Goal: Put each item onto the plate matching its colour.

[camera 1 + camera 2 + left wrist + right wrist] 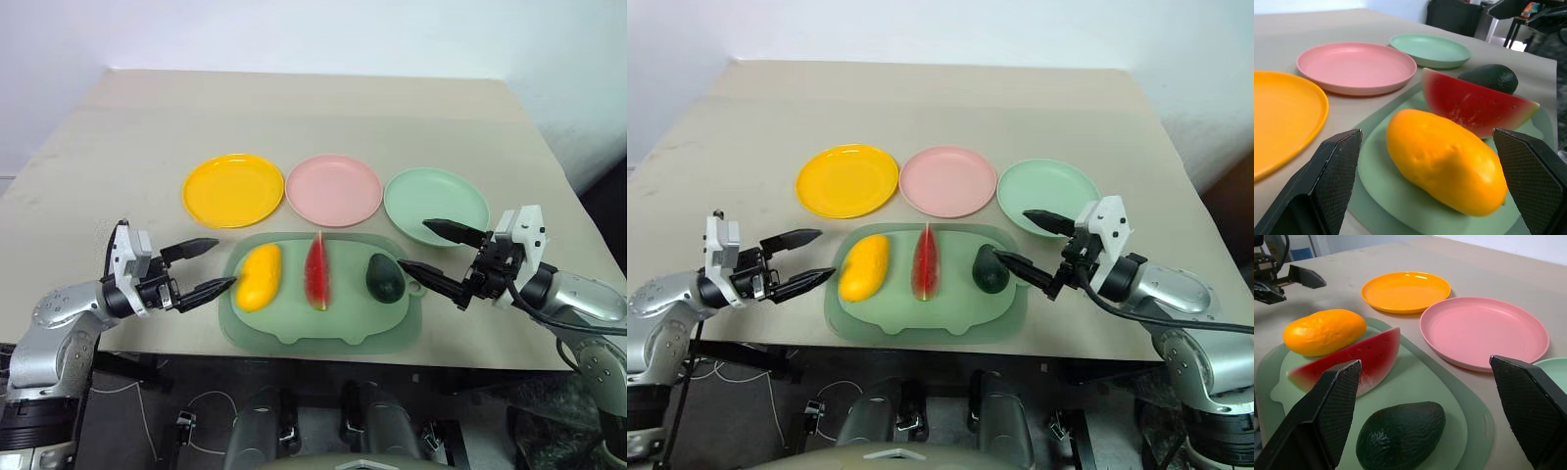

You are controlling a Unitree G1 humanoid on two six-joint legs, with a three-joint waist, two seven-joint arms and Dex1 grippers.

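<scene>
Three toy foods lie side by side on a green pig-shaped mat [323,328]: a yellow mango [259,276] at the left, a red watermelon wedge [315,271] in the middle and a dark green avocado [385,277] at the right. Behind the mat stand a yellow plate [233,189], a pink plate [334,189] and a light green plate [436,200], all bare. My left gripper [225,262] hovers open just left of the mango, pointing at it. At the avocado's right side my right gripper [411,244] is open too, holding nothing.
The beige table [294,108] stretches far behind the plates. Its front edge runs just below the mat, and cables lie on the floor under it. The table's right edge is near the right arm.
</scene>
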